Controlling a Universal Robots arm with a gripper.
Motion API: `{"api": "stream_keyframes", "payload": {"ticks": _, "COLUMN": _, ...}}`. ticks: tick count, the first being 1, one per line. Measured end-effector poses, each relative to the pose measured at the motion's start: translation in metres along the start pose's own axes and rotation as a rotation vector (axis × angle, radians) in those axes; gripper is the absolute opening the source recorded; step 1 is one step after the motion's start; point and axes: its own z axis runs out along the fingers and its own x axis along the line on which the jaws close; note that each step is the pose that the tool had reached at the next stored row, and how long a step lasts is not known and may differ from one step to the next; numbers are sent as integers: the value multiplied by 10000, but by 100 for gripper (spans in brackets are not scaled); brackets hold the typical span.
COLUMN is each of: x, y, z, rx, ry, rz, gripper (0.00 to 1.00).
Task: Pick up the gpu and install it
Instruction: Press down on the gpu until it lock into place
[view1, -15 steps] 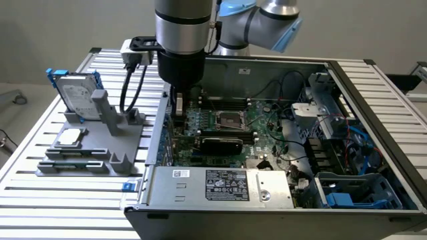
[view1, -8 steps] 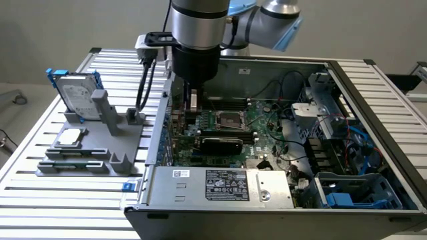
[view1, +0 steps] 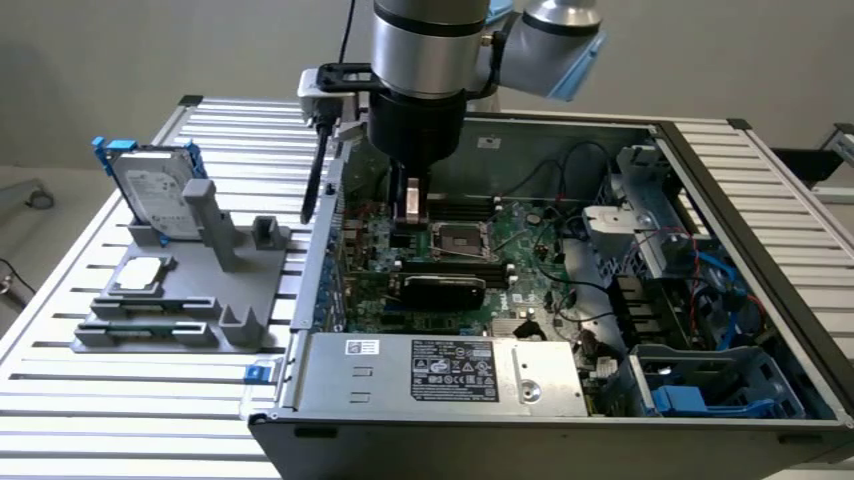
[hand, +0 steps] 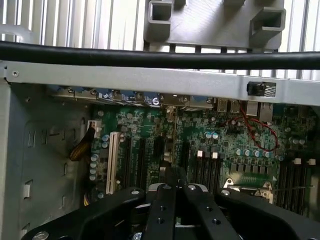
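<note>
Scene is being lit evenly by soft, diffuse light; the pale tabletop (view1: 51, 327) is being brightened, case interior (view1: 561, 260) left dimmer, shadows faint.

A green motherboard (view1: 521, 250) dotted with black slots and silver capacitors is seen inside the dark grey computer case (view1: 747, 300). A black-covered gpu (view1: 441, 290) is seen on it. Red wires (hand: 257, 131) are seen in the wrist view. A silver hard drive (view1: 154, 195) with blue frame is held by a grey fixture (view1: 200, 310) on a white-slatted table (view1: 80, 400). Blue drive bays (view1: 707, 395) are visible.
</note>
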Motion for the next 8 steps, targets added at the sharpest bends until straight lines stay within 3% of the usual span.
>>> {"api": "stream_keyframes", "payload": {"ticks": 8, "x": 0, "y": 0, "z": -1, "rx": 0, "ry": -1, "rz": 0, "gripper": 11}}
